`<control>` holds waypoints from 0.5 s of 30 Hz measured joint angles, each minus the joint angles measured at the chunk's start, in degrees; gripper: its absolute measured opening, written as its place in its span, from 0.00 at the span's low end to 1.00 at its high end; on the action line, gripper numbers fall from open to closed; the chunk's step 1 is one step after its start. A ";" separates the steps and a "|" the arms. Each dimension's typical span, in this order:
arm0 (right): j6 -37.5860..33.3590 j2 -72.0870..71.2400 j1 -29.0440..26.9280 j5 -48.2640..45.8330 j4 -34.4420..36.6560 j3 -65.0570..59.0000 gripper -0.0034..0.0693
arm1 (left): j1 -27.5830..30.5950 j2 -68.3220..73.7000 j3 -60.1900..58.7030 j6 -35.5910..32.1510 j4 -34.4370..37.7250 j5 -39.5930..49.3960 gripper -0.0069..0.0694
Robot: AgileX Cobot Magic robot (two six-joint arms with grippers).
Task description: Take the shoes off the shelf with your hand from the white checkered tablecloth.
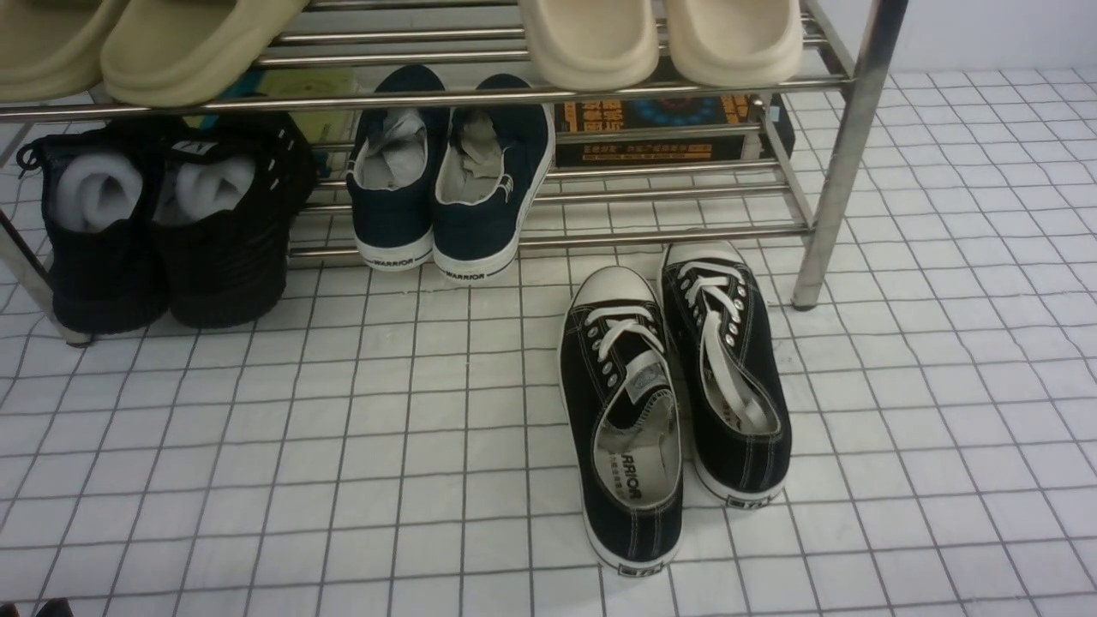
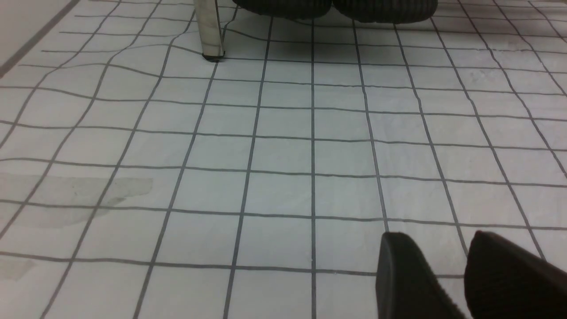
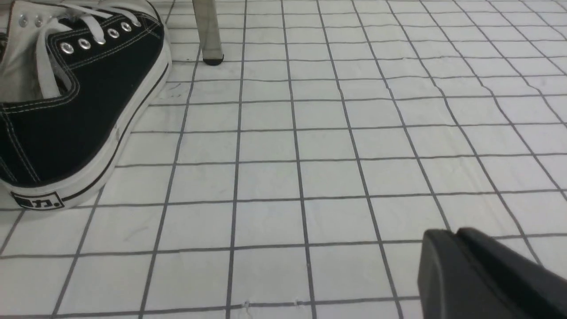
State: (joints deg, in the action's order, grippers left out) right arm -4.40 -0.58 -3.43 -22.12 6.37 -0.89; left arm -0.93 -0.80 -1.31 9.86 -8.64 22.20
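The pair of black canvas sneakers [image 1: 673, 394], light and soft-sided, is best pinched at a heel collar; the right gripper [image 3: 456, 241] is seen nearly closed, empty.

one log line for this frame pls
shoes: off shelf, side by side on tablecloth | right fingers: together, empty, clear of shoes | left fingers: slightly apart, empty
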 joint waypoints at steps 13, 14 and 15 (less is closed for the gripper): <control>0.61 0.00 1.98 -0.17 -0.11 0.05 0.13 | 0.00 0.00 0.00 0.00 -0.02 0.00 0.40; 0.65 0.00 1.98 -0.17 -0.22 0.05 0.13 | 0.00 0.00 0.00 0.00 -0.02 0.00 0.40; 0.65 0.00 1.98 -0.17 -0.22 0.05 0.13 | 0.00 0.00 0.00 0.00 -0.02 0.00 0.40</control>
State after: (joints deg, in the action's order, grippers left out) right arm -3.74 -0.58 -1.44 -22.29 6.15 -0.84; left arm -0.93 -0.80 -1.31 9.86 -8.65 22.20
